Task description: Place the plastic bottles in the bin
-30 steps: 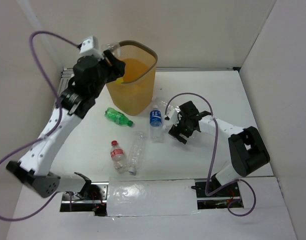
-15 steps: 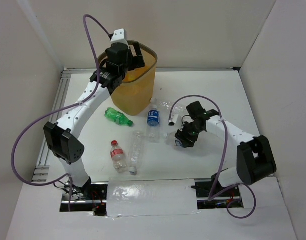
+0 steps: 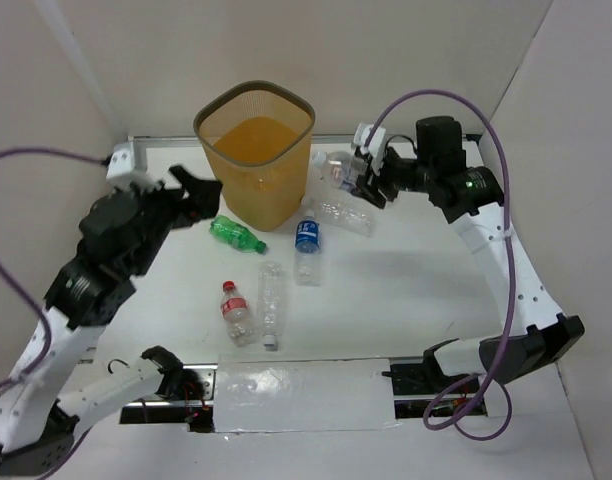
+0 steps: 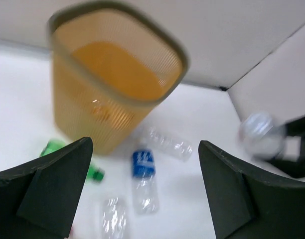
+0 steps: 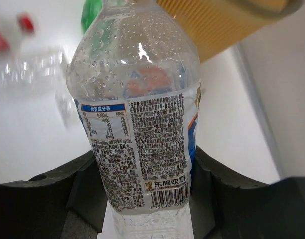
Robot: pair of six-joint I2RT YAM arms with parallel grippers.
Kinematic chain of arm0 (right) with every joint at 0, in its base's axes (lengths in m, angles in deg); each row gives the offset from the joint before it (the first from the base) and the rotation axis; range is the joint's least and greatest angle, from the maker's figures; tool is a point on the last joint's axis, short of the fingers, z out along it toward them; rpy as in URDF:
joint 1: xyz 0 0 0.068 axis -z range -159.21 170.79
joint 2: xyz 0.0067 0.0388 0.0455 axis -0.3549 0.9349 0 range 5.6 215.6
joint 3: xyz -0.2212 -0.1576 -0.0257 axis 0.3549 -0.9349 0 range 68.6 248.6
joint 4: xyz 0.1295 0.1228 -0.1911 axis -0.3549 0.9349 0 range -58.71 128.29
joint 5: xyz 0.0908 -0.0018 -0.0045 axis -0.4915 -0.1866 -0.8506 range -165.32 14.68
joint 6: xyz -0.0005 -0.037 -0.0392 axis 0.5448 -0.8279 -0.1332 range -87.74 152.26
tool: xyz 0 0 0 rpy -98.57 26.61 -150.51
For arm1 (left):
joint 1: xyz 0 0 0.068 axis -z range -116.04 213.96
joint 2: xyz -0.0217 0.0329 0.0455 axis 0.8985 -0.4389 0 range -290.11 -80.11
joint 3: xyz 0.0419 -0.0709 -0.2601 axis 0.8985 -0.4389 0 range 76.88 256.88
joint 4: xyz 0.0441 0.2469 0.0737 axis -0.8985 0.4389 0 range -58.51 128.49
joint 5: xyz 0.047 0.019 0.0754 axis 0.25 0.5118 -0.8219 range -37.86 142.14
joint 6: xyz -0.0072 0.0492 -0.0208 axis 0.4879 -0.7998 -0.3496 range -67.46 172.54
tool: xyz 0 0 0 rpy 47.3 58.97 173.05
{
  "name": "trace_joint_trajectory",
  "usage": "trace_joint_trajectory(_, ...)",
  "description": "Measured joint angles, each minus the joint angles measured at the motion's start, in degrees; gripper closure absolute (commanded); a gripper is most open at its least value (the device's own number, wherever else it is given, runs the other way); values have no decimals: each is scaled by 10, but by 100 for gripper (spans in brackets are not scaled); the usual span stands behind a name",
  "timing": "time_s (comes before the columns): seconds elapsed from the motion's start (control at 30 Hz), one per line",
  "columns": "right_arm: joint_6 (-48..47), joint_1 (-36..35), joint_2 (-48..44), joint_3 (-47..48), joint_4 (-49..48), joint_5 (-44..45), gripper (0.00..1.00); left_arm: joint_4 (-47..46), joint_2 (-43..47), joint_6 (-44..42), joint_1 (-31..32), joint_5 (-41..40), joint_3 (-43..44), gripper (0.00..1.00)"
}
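Note:
The orange mesh bin [image 3: 254, 150] stands at the back centre. My right gripper [image 3: 366, 172] hovers just right of the bin, shut on a clear labelled bottle [image 3: 336, 168]; in the right wrist view this bottle [image 5: 142, 134] fills the gap between the fingers [image 5: 58, 189]. My left gripper [image 3: 198, 192] is open and holds nothing, left of the bin [image 4: 112, 89]. On the table lie a green bottle [image 3: 236, 234], a blue-labelled bottle [image 3: 309, 245], a plain clear bottle [image 3: 272, 305], a red-capped bottle [image 3: 236, 313] and another clear bottle [image 3: 343, 213].
White walls close the table on the left, back and right. A metal rail [image 3: 126, 150] runs along the back left edge. Purple cables loop off both arms. The arm bases sit at the near edge.
The left arm drew back from over the bin to its left side, and its gripper opened. The right gripper closed on a clear bottle and carried it up toward the bin.

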Motion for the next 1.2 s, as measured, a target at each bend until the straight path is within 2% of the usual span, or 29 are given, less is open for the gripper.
trace_joint_trajectory(0.1, 77, -1, 16, 35, -99, -26, 82, 69, 117, 64, -1, -11, -105, 0)
trace_joint_trajectory(0.17, 135, -8, 51, 73, -157, -38, 80, 108, 148, 108, 0, -5, -165, 0)
trace_joint_trajectory(0.37, 289, -45, 226, 254, -317, -46, 77, 233, 141, 225, 4, 25, -311, 0)
trace_joint_trajectory(0.53, 344, -93, 327, 354, -374, -47, 73, 266, 139, 286, 20, 35, -355, 0)
trace_joint_trajectory(0.63, 363, -114, 366, 381, -385, -45, 51, 267, 135, 307, 26, 40, -375, 0)
trace_joint_trajectory(0.67, 367, -119, 377, 382, -390, -45, 40, 266, 131, 315, 26, 42, -382, 0)
trace_joint_trajectory(0.7, 371, -123, 386, 383, -393, -43, 22, 265, 127, 318, 26, 45, -390, 0)
trace_joint_trajectory(0.73, 379, -126, 394, 383, -394, -42, 15, 263, 123, 320, 26, 49, -398, 0)
trace_joint_trajectory(0.83, 394, -122, 417, 383, -397, -32, 2, 250, 101, 331, 26, 56, -418, 0)
trace_joint_trajectory(1.07, 449, -58, 430, 396, -397, -30, 1, 209, 70, 341, 44, 63, -447, 0)
trace_joint_trajectory(1.17, 468, -11, 419, 401, -393, -40, 8, 189, 49, 348, 61, 63, -452, 0)
trace_joint_trajectory(1.2, 471, 5, 412, 400, -389, -46, 17, 185, 41, 349, 68, 63, -452, 0)
